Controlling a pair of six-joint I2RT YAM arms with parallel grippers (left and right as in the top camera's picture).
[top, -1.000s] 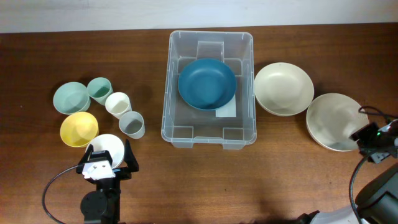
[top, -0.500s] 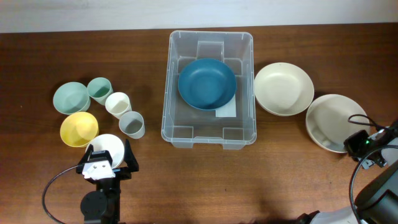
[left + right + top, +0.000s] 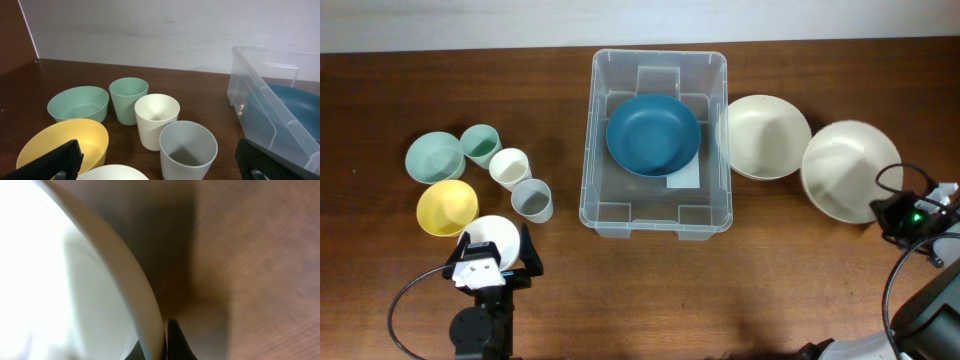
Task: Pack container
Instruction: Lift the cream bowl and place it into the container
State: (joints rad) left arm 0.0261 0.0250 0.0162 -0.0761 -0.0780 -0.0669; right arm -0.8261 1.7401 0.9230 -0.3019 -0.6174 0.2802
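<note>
Crowding the container [image 3: 658, 60]: a cream bowl [image 3: 767, 137] sits at its 3 o'clock, rim against the right wall. An off-white bowl [image 3: 845, 185] touches that bowl at its 4 o'clock.
Far side: well apart at the container's 9 o'clock I see a mint bowl [image 3: 434, 157], mint cup [image 3: 479, 144], cream cup [image 3: 508, 167], grey cup [image 3: 531, 199], yellow bowl [image 3: 446, 207] and small white bowl [image 3: 492, 232].
Container: the clear bin stands upright mid-table [image 3: 800, 290], a little toward 12 o'clock. A dark blue bowl [image 3: 653, 134] rests inside, with a white label [image 3: 686, 181] at that bowl's 5 o'clock.
In the way: the cream bowl lies between the off-white bowl and the container.
Right gripper [image 3: 888, 212]: at the table's 4 o'clock, jaws pinched tight on the off-white bowl's rim. I cannot tell whether the bowl is off the wood.
Left gripper [image 3: 492, 250]: at 7 o'clock, jaws spread fully high above the small white bowl, holding nothing. Both fingers [image 3: 50, 162] sit at the wrist view's bottom corners.
Changed since a second ago: the right jaws were half open and have now closed. The off-white bowl has slid toward 10 o'clock into the cream bowl, which has nudged toward 9 o'clock. The left side is unchanged.
Count: one container, six bowls, three cups.
</note>
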